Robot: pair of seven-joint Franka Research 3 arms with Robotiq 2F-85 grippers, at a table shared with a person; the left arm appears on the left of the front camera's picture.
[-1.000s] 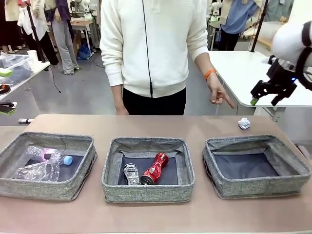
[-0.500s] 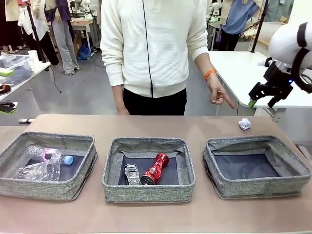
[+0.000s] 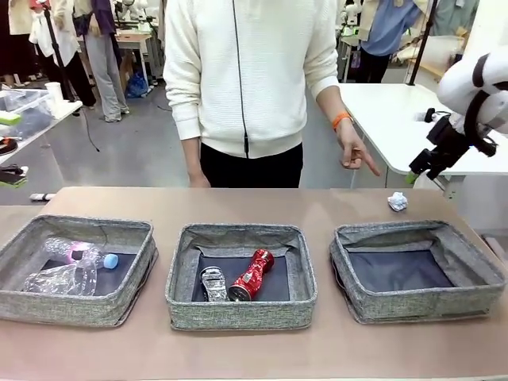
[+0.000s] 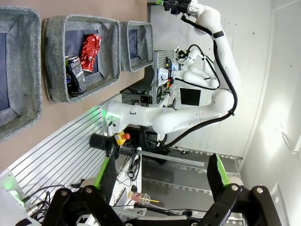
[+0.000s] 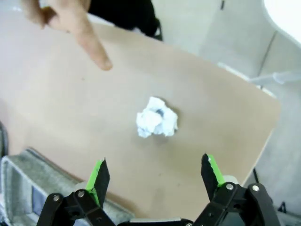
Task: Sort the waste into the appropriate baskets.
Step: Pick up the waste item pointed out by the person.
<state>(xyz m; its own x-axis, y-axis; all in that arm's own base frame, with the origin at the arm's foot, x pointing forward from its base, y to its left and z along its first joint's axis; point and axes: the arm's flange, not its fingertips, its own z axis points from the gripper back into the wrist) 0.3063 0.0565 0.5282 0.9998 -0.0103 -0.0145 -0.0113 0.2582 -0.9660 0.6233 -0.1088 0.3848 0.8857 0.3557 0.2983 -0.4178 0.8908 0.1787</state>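
Brown table (image 3: 238,208) carrying three grey baskets in a row. Left basket (image 3: 75,268): clear plastic bottle (image 3: 83,254) and crumpled container (image 3: 59,279). Middle basket (image 3: 242,275): red soda can (image 3: 252,275) beside crushed black-silver can (image 3: 213,283). Right basket (image 3: 417,270): holds nothing. White paper ball (image 3: 398,202) lies on the table at 12 o'clock of it, under the person's pointing hand (image 3: 355,152). Right wrist view resolves the right gripper (image 5: 155,176), jaws apart, above the ball (image 5: 157,122); left wrist view shows the left gripper (image 4: 162,176), jaws apart, off the table.
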